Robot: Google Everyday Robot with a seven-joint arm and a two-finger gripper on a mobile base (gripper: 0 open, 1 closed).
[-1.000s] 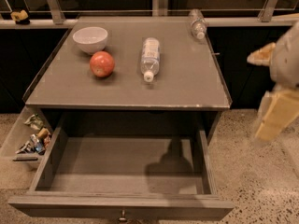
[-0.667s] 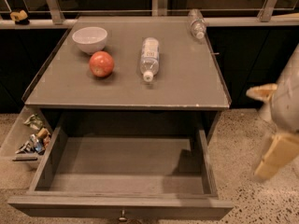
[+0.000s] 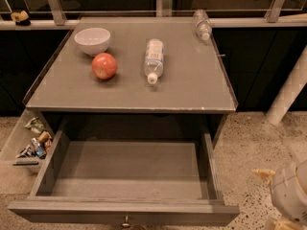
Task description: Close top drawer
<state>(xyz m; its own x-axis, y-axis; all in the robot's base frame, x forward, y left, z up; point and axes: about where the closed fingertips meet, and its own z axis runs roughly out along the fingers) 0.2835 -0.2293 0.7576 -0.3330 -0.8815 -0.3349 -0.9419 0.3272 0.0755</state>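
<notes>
I see the wide grey-brown wooden top drawer (image 3: pixel 120 211) pulled far out under the grey table top (image 3: pixel 192 80). My grey and tan gripper (image 3: pixel 280 200) is at the bottom right, not touching the drawer. It is open.

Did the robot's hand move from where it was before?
Yes. The gripper moved down the view: from level with the cabinet top to low on the right, near the open top drawer's front.

The smooth pale plastic gripper (image 3: pixel 277 198) sits right of the matt wood drawer (image 3: pixel 129 169) with its metal knob (image 3: pixel 125 221).
</notes>
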